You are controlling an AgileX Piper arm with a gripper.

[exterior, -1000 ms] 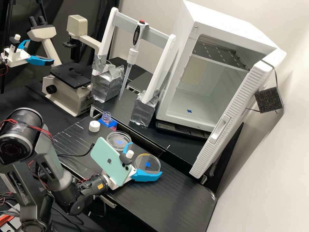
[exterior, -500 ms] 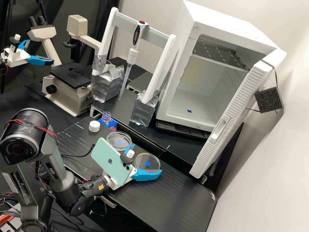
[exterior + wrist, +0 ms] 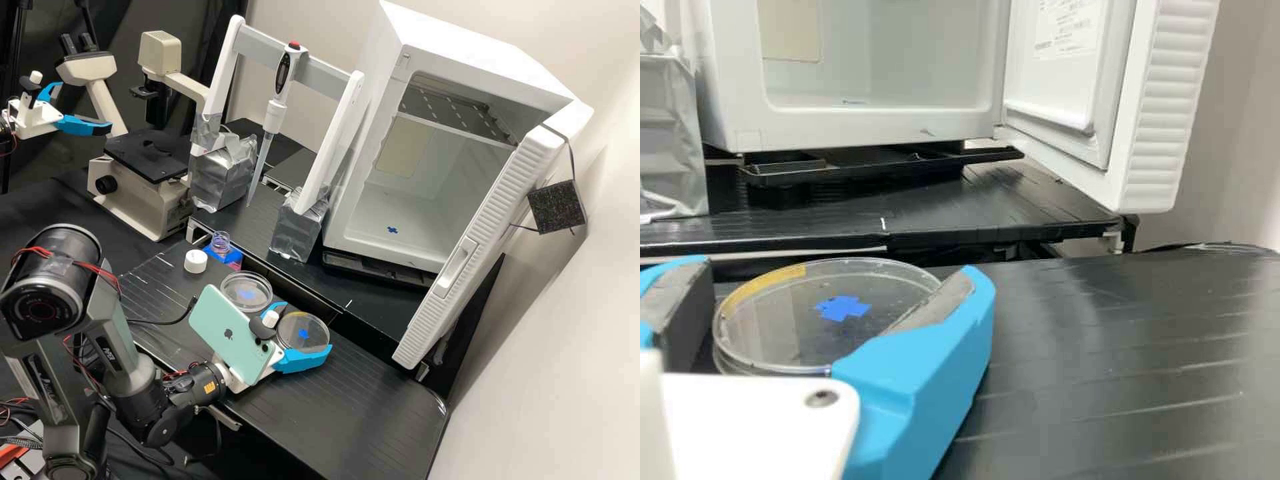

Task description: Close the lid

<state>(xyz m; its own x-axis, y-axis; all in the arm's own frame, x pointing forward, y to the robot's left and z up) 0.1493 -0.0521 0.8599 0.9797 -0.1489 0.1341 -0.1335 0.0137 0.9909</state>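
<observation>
The job looks to be at its middle stage: judging by how things lie, the grasp is made and the placing is left. The gripper [image 3: 307, 326] pinches a clear round piece [image 3: 316, 328] across its rim, one blue finger on either side. I take this piece to be the lid, though its depth does not settle it. It sits level, low over the black table [image 3: 360, 407]; whether it is lifted or touches, I cannot tell

The other clear dish [image 3: 247, 291] stands on the table just beside it, apart from the fingers, and is probably where the lid belongs. The two are not stacked, so carrying across, lining up the rims, lowering and letting go all seem to remain. The white cap [image 3: 195, 261] lies off the open bottle [image 3: 220, 243], out of the grasp

Compared with the high view a second ago, the fingers have drawn in towards each other, and the clear round piece with its blue mark [image 3: 303, 334] has shifted slightly with them towards the other clear dish, which has not moved
</observation>
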